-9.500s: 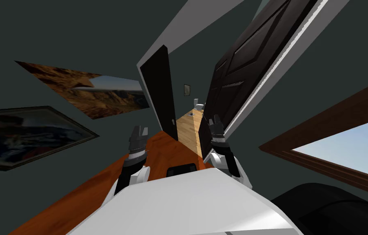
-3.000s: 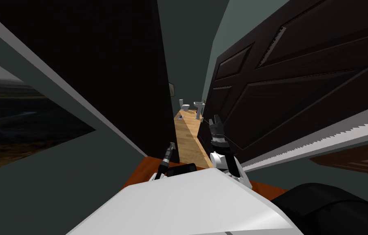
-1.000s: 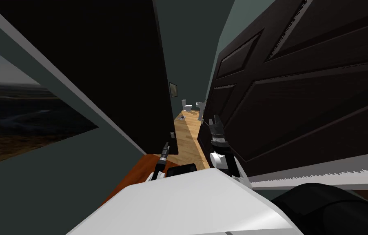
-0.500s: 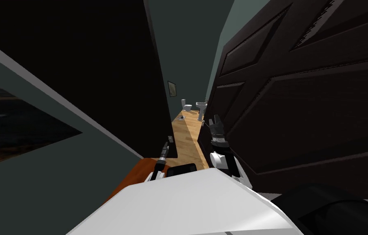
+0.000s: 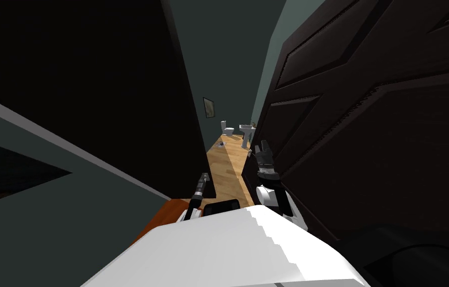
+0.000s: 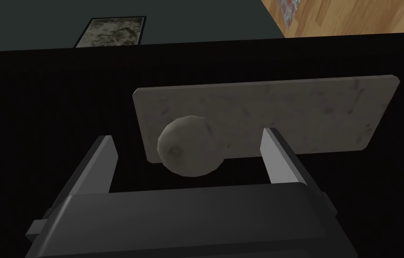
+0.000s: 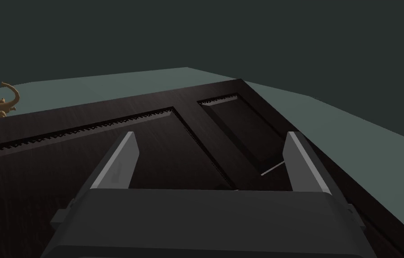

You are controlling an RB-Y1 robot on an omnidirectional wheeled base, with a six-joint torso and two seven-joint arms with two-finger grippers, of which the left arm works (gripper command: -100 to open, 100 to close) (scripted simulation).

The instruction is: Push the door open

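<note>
I've crept the base forward: the dark brown panelled door [image 5: 368,124] now fills the frame's right half, swung aside, right gripper [image 5: 262,146] by its face, left gripper [image 5: 204,175] at the black door's knob, both jaws open; push looks nearly done.

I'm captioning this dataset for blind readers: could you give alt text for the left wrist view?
The left gripper holds its open fingers either side of a round grey knob on a pale plate, not pressing it. The plate sits on a black surface; beyond are a dark wall with a framed picture and wooden floor.
</note>
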